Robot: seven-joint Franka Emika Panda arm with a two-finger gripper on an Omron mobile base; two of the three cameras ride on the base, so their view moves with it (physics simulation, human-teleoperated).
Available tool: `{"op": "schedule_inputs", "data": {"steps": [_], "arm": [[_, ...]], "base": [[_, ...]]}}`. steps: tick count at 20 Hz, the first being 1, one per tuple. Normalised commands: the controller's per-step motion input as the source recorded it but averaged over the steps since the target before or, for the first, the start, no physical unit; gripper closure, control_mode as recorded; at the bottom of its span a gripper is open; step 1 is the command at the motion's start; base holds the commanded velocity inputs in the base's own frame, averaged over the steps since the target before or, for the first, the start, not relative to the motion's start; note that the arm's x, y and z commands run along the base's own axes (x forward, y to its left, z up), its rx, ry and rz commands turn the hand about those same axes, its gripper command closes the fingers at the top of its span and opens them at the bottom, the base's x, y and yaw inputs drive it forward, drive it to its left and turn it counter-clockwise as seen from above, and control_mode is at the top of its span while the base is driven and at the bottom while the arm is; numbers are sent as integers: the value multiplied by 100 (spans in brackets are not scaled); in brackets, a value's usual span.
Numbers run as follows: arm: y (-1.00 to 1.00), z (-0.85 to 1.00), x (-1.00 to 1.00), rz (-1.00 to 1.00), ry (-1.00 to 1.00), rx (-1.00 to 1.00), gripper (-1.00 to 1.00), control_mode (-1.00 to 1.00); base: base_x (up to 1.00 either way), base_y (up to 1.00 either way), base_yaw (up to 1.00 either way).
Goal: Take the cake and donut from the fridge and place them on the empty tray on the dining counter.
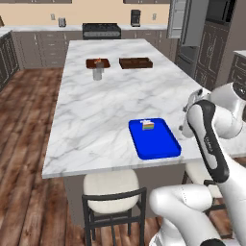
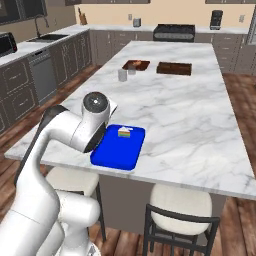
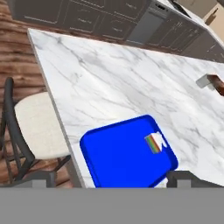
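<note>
Cake: a small wedge-shaped slice with rainbow-coloured layers and white frosting (image 1: 147, 125) is seen resting on the tray, near its far end, upright with the frosting on top.
Tray: a bright blue rectangular flat tray with rounded corners and a low rim (image 1: 156, 144) is laid on the surface close to the near edge, just in front of the arm; the rest of it is bare blue.
Surface: the large white-grey marble-topped dining counter (image 1: 105, 105) carries the tray at the near end and other items at the far end.
Fingers: two dark tips (image 3: 186, 178) are shown at the bottom of the hand view, set wide apart and released, with nothing between them; they are held above the near end of the tray, apart from the cake.
Far items: two dark brown rectangular trays (image 1: 136, 63) are placed side by side, well apart from the blue tray; a small grey cup (image 1: 98, 74) stands just beside the left one, and what lies in that left tray is too small to tell.
Fridge: a tall grey refrigerator (image 1: 188, 29) is seen beyond the far right corner of the surface, apparently with a door swung open.
Seating: two cream-cushioned dark-framed stools (image 1: 111, 185) are tucked under the near edge.
</note>
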Motion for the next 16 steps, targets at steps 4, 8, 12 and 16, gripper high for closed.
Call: {"op": "schedule_inputs", "data": {"steps": [4,8,12,16], "arm": [[-17,-3,-55,1,-7,0,-100,-100],[0,-10,-57,0,-15,0,-100,-100],[0,0,-17,0,-5,0,-100,100],[0,0,0,0,0,0,-100,100]], "base": [[0,0,0],[0,0,0],[-47,0,0],[-98,0,0]]}}
